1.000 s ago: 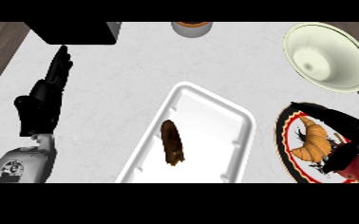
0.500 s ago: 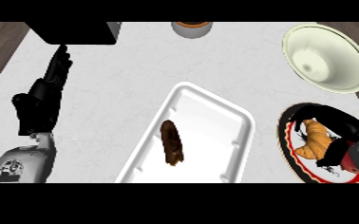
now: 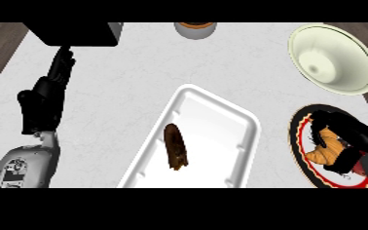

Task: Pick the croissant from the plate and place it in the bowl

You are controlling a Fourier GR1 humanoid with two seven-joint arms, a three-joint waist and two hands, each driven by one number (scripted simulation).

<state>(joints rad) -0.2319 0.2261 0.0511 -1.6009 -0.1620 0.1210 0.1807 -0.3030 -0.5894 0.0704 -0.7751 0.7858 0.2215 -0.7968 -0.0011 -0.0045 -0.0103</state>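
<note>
Landmark: the white rectangular tray [image 3: 215,126] lying at an angle at mid-desk, its lower end cut by the view's lower edge. A dark brown oblong item [image 3: 174,146] lies inside it, toward its left wall.

Right of the tray, at the view's right edge, sits the round black plate with a red ring [image 3: 302,146]. The golden-brown croissant [image 3: 325,148] lies on it, with the right hand [image 3: 350,139] over it, black fingers curled round the pastry.

Above the plate, near the desk's far right corner, stands the pale cream bowl [image 3: 327,58], apart from the plate by a strip of bare white desk [image 3: 144,68].

Left of the tray, well apart, the left hand [image 3: 46,102] rests with straight fingers, spread open, holding nothing.
</note>
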